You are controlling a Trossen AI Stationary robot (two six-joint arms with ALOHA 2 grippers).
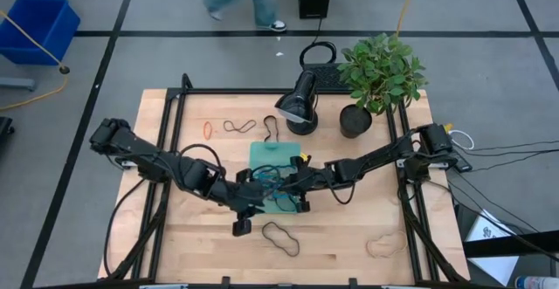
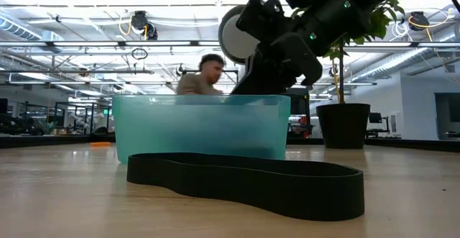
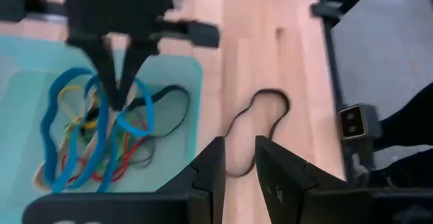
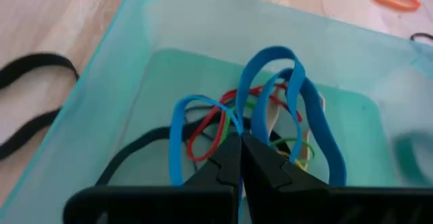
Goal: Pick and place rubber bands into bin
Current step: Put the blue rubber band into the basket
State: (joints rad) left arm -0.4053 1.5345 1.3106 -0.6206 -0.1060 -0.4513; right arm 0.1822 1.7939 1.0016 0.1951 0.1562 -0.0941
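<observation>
Over the bin point(image 1: 262, 154), the right gripper point(image 4: 240, 143) pinches a blue rubber band point(image 4: 318, 126) between closed fingertips.

Inside the teal bin lies a tangle of rubber bands point(image 3: 95, 139), blue, red, yellow, green and black, with the held blue loop draped among them. The left gripper point(image 3: 238, 158) hangs just beside the bin over the wooden table point(image 1: 349, 237), fingers slightly apart and holding nothing. A black band point(image 1: 280, 237) lies on the table near it; another black band point(image 1: 238, 127), an orange one point(image 1: 207, 130) and a tan one point(image 1: 382, 248) lie farther off. A potted plant point(image 1: 380, 75) stands at the far edge.
</observation>
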